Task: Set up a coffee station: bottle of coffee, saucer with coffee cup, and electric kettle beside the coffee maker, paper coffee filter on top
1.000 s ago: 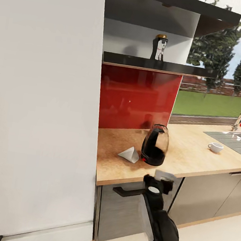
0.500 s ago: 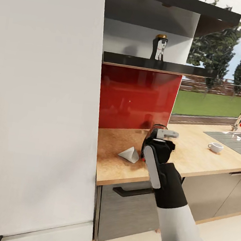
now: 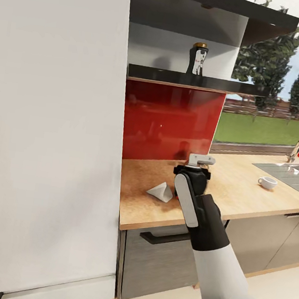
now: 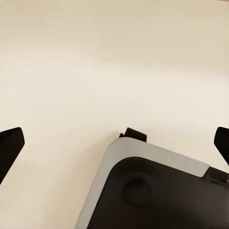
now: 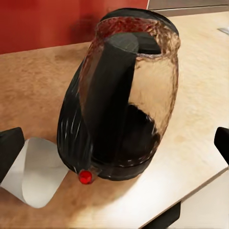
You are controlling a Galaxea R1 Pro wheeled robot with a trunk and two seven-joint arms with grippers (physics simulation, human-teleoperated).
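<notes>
Beige countertop [image 3: 238,189] holds the kettle [image 5: 119,95]; the right gripper [image 3: 199,162] has risen to it, jaws spread wide, empty; a grasp looks imminent.

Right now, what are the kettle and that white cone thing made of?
The electric kettle looks like dark see-through glass or plastic: glossy, with the handle showing through it. The paper coffee filter looks like thin matte paper, folded flat.

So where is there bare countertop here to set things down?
A bare stretch of countertop lies between the electric kettle and the coffee cup. It is crowded by the red backsplash, where the paper coffee filter lies beside the kettle under the right gripper.
</notes>
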